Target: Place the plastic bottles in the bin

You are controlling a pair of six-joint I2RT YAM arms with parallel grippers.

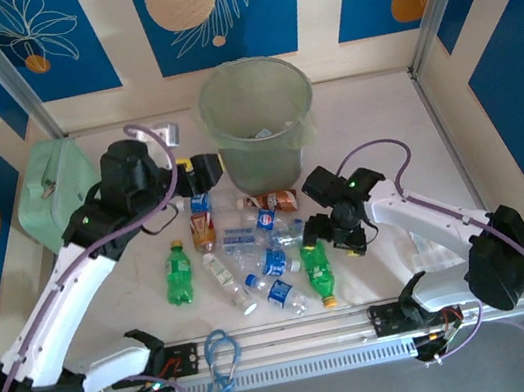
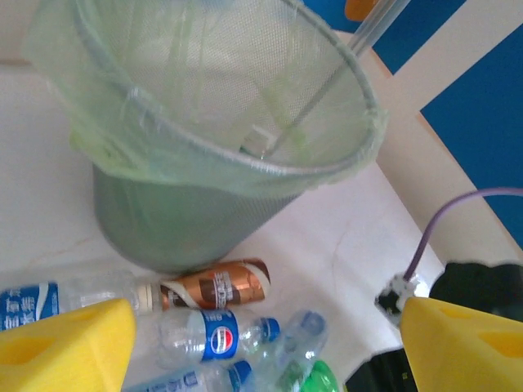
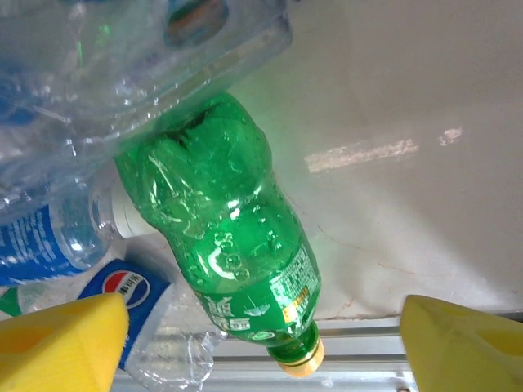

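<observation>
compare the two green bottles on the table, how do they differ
The left green bottle lies apart from the clear bottles, the right green bottle against them. The left green bottle's cap points toward the bin, the right green bottle's the opposite way. Both lie flat with yellowish caps.

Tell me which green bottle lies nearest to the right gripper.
The green bottle on the right side, just beside the right gripper; the other green bottle lies far off on the left side.
</observation>
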